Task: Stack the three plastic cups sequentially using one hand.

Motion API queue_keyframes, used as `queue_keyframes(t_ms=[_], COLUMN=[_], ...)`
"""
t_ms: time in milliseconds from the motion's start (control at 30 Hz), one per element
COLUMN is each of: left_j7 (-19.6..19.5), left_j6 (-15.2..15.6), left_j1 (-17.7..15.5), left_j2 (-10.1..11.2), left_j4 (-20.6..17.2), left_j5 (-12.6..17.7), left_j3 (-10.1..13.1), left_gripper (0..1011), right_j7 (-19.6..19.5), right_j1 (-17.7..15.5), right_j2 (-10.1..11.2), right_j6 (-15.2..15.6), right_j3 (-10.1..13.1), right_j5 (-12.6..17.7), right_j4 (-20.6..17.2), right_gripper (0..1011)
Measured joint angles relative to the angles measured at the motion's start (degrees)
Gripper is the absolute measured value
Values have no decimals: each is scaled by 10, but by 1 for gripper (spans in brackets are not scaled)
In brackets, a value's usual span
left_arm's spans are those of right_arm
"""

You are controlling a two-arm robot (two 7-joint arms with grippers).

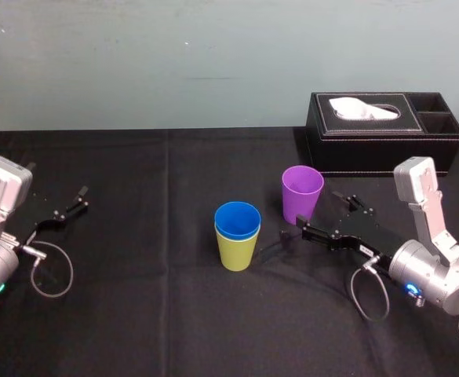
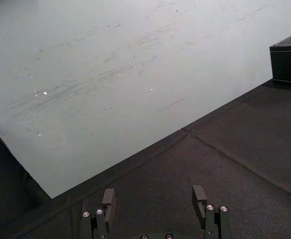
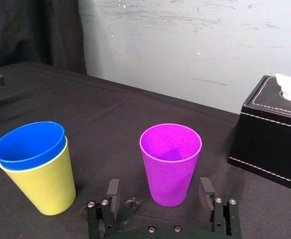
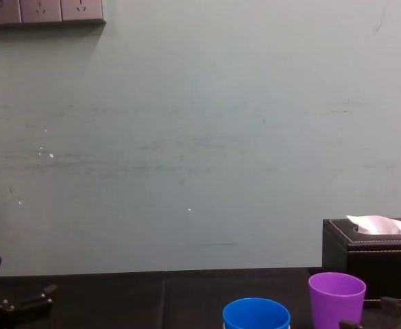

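- 2 of the 3 cups are already nested: the blue cup [image 1: 238, 218] sits inside the yellow-green cup [image 1: 237, 253], its rim a little proud, near the middle of the black tablecloth [image 1: 135, 314].
- The purple cup [image 1: 302, 192] stands upright and alone, near the stack on its right and slightly farther back, so I judge the step in hand to be the last pick-up.
- The right gripper [image 1: 315, 214] is low at the purple cup's base with its fingers spread. In the right wrist view 1 finger stands on each side of the cup, and neither appears to touch it yet.
- The next move calls for closing squarely on the smooth tapered wall without tipping the cup. It then has to be lifted above the blue rim, carried left over the stack and lowered straight in.
- The left gripper [image 2: 153, 199] is parked well off to the left over bare cloth, fingers spread and holding nothing. That fits the one-hand rule.
- A black tissue box [image 1: 386, 133] with a white tissue showing stands behind and to the right of the purple cup, near but apart from it. It lies away from the path to the stack.
- Nothing stands between the purple cup and the stack. The chief risk, as I judge it, is clipping the blue rim on the way across and shifting or toppling the pair.
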Motion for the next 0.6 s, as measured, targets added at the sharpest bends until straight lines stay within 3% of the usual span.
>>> queue_keyframes(t_ms=[600], left_j7=[0], left_j6=[0], left_j1=[0], left_j2=[0], left_j4=[0], left_j5=[0], left_j3=[0], left_gripper=[1010], right_j7=[2], right_j1=[35], right_j2=[-15], right_j6=[-3], right_j3=[-10], right_j5=[-18], right_j4=[40], right_gripper=[1003])
